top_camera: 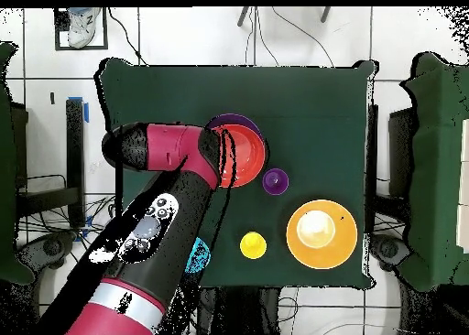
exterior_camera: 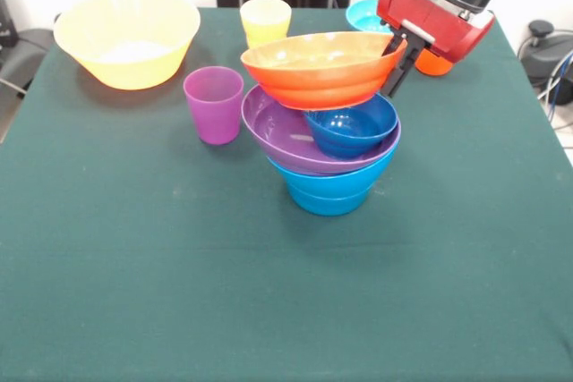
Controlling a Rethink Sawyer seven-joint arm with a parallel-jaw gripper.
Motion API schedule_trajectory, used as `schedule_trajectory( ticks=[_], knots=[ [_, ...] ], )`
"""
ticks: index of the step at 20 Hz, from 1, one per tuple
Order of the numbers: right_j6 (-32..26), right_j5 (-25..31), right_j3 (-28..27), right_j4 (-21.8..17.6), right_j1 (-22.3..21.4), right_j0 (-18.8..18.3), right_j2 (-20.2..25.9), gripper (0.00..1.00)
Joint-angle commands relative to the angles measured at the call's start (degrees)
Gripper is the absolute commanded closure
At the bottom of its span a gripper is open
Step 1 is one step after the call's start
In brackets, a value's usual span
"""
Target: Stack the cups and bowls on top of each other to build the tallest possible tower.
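Note:
The tower stands mid-table: a mid-blue bowl [exterior_camera: 328,191] at the bottom, the wide purple bowl [exterior_camera: 285,134] tilted on it, and the small dark blue bowl [exterior_camera: 352,128] inside the purple one. The wide orange bowl [exterior_camera: 320,69] sits tilted on top. My gripper [exterior_camera: 397,58] is shut on the orange bowl's right rim, with one black finger [exterior_camera: 395,78] down its outside. The purple cup [exterior_camera: 213,104] stands left of the tower and the yellow cup [exterior_camera: 265,20] behind it. The orange cup [exterior_camera: 433,63] is half hidden behind my gripper. From overhead, my arm [top_camera: 169,223] covers part of the orange bowl [top_camera: 245,154].
The large yellow bowl [exterior_camera: 127,38] sits at the far left corner. The small cyan bowl [exterior_camera: 365,14] is at the far edge behind my gripper. From overhead, the yellow bowl [top_camera: 321,233], yellow cup [top_camera: 253,245] and cyan bowl [top_camera: 199,256] lie near the robot's side.

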Motion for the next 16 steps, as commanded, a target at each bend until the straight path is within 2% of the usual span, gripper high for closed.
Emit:
schedule_trajectory(
  ticks=[1,16],
  knots=[
    [12.06,-1.38,-2.21,2.23,1.35,0.39,4.49,1.00],
    [11.51,0.38,-2.68,3.18,2.20,0.81,4.49,1.00]
  ],
)
